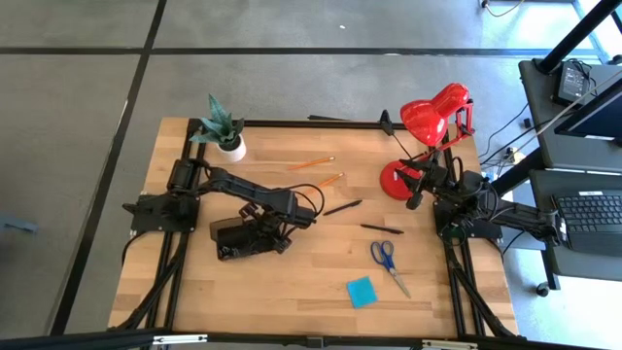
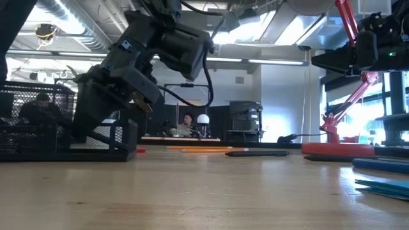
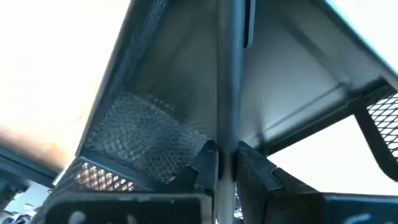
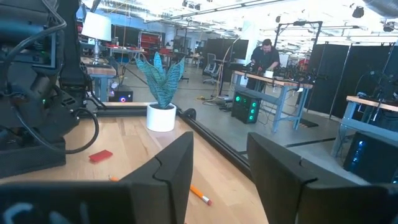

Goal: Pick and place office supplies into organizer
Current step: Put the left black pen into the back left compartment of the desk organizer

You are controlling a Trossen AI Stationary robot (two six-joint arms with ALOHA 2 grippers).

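I note sticky-note pad (image 1: 361, 291) and scissors (image 1: 389, 262) nearest bench (image 1: 292, 292) front edge, right of centre. Left tool (image 1: 255, 236) over organizer (image 1: 233, 240), fingers (image 3: 205, 165) clamped on black pen (image 3: 227, 81) standing in mesh compartment. Two more pens (image 1: 342, 207) mid-bench, two orange pencils (image 1: 311, 163) beyond. Right tool (image 4: 217, 180) waits raised beside red lamp (image 1: 432, 122), jaws apart, holding nothing. Potted plant (image 1: 222, 128) at far left corner.

4 cams: overhead, table-level, two wrist
high looks straight down; low looks level across; both catch organizer (image 1: 236, 238); left wrist sits inside it
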